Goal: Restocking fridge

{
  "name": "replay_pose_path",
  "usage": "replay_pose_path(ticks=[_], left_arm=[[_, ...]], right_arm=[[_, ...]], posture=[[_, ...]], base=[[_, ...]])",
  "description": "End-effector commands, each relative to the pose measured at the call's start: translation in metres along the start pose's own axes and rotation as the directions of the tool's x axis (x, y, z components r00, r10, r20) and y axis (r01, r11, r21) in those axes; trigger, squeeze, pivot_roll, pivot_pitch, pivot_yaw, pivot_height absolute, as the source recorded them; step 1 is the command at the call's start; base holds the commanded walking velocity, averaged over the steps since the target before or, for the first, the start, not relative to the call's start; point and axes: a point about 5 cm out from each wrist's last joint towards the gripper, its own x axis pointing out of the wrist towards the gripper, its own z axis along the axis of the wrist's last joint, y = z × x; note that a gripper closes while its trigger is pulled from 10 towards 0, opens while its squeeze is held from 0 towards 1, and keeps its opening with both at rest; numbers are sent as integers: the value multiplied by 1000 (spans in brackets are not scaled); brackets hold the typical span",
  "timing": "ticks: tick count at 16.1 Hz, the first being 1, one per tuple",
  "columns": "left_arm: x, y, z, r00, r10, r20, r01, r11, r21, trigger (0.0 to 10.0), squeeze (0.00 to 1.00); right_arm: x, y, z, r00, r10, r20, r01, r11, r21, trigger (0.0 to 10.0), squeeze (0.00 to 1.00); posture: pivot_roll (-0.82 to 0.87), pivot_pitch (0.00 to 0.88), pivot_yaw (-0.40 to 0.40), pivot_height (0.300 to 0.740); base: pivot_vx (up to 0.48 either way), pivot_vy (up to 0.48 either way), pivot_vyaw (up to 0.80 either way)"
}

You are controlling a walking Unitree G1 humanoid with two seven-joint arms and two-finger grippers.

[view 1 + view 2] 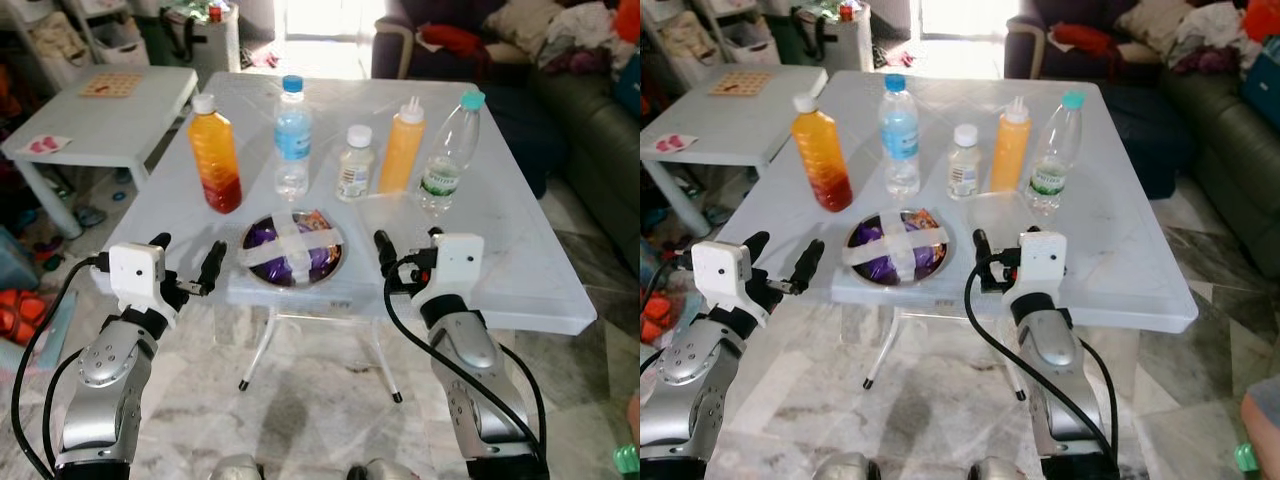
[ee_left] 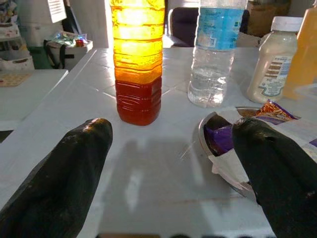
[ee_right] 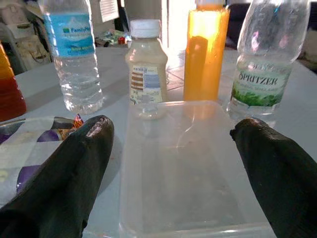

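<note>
You have nothing restocked yet, as far as these views show: all items stand on the white surface (image 1: 520,270). Back row from 10 to 2 o'clock: juice bottle (image 1: 215,153), water bottle (image 1: 292,138), small white bottle (image 1: 355,164), orange squeeze bottle (image 1: 402,150), clear bottle (image 1: 447,153). Taped metal bowl (image 1: 292,250) sits nearest, at 12. Left hand (image 1: 187,263) and right hand (image 1: 407,251) hover at the near edge, fingers apart, holding nothing. No fridge visible; every transfer remains.
</note>
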Motion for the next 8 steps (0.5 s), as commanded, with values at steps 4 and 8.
replay_pose_path(ticks=[4, 8], left_arm=[[2, 3, 5, 1000, -8, 9, 8, 1000, 16, 10000, 0], [2, 3, 6, 1000, -1, 14, 1, 1000, 16, 10000, 0]], right_arm=[[4, 18, 12, 990, 129, 64, -125, 990, -66, 10000, 0], [3, 49, 7, 936, 350, 36, -349, 936, -43, 10000, 0]], posture=[[109, 18, -19, 740], [118, 8, -25, 740]], base=[[0, 0, 0], [0, 0, 0]])
